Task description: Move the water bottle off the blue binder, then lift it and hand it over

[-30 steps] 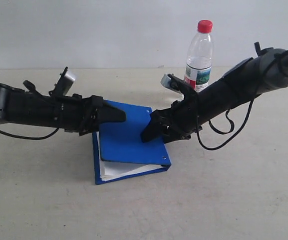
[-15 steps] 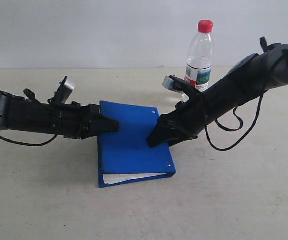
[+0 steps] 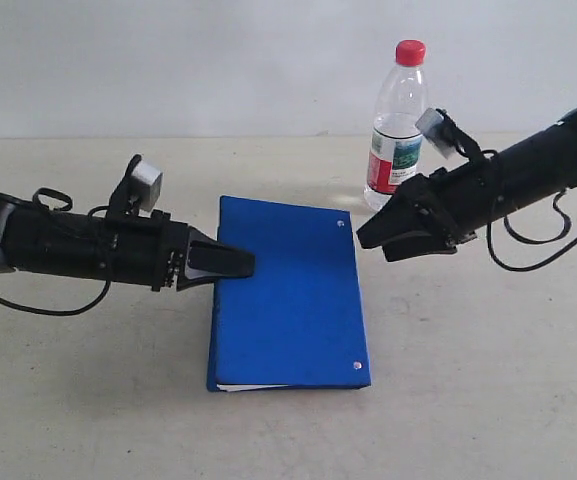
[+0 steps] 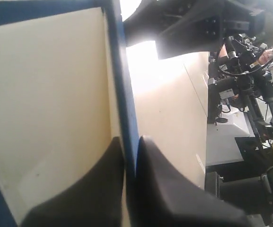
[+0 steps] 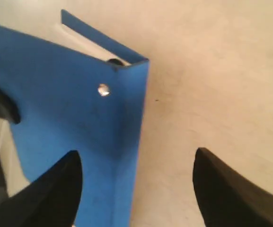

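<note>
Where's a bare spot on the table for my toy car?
The table is bare in front of the blue binder and to its right, on the near side of the right gripper. The far left, beyond the left gripper, is bare too. It is crowded between the water bottle, the right gripper and the binder's far corner.

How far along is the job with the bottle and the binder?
Done: the water bottle stands upright on the table, off the blue binder. In hand: the left gripper is shut on the binder's left edge; the right gripper hangs open beside its far right corner. Left: the binder is held up at a tilt, but the handover looks not yet done.
</note>
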Tool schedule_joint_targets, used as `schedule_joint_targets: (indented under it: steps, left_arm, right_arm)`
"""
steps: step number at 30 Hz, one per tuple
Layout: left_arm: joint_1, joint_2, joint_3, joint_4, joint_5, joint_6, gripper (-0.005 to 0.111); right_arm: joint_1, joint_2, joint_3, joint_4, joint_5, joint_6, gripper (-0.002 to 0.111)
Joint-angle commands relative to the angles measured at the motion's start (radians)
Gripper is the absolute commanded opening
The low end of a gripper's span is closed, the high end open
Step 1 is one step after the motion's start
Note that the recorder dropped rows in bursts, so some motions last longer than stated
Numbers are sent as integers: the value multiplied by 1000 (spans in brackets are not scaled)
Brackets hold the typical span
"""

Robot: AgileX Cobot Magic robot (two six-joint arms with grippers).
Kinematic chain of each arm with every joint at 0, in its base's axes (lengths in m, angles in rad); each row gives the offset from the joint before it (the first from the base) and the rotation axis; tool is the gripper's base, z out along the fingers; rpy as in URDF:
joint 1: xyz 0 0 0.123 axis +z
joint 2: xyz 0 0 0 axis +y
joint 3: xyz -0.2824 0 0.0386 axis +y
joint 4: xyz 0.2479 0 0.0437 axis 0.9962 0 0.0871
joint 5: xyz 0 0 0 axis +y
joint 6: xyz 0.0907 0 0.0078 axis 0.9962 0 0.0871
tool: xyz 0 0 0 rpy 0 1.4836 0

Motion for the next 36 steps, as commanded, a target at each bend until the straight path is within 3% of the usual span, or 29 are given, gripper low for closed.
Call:
schedule_joint_targets:
  steps: [1, 10, 21, 24, 25, 26, 27, 28, 29, 30, 32, 33, 36]
  left_arm:
    - [-6, 1, 8, 17, 33, 21, 4]
    - [-6, -11, 8, 45, 33, 38, 4]
    - [-6, -11, 8, 39, 33, 39, 4]
    - [-6, -11, 8, 42, 3, 39, 4]
    - [-6, -11, 8, 50, -60, 39, 4]
    - [-6, -11, 8, 52, -86, 39, 5]
    - [-6, -11, 8, 56, -158, 39, 11]
    - [-6, -11, 8, 58, -190, 39, 15]
    - [-6, -11, 8, 57, -285, 41, 30]
    - [-6, -11, 8, 51, -329, 41, 39]
    - [-6, -11, 8, 17, -418, 19, 70]
    - [-4, -11, 8, -10, -430, 19, 77]
    - [30, -28, -6, -80, -438, 60, 74]
  right_arm:
    - [17, 49, -3, 109, 78, -155, 61]
    - [33, 128, -3, 183, 78, -270, 61]
    - [130, 197, -3, 225, 78, -396, 60]
    - [140, 189, -3, 223, 78, -398, 52]
    - [142, 187, -3, 221, 78, -389, 39]
    - [142, 187, -3, 221, 78, -382, 33]
    - [140, 183, -3, 212, 78, -382, 19]
    - [140, 181, -3, 205, 78, -382, 13]
    - [140, 181, -3, 190, 78, -382, -1]
    - [140, 181, -3, 183, 78, -384, 0]
    - [140, 181, -3, 175, 78, -386, 0]
    - [140, 181, -3, 175, 78, -386, 0]
    - [140, 181, -3, 175, 78, -386, 0]
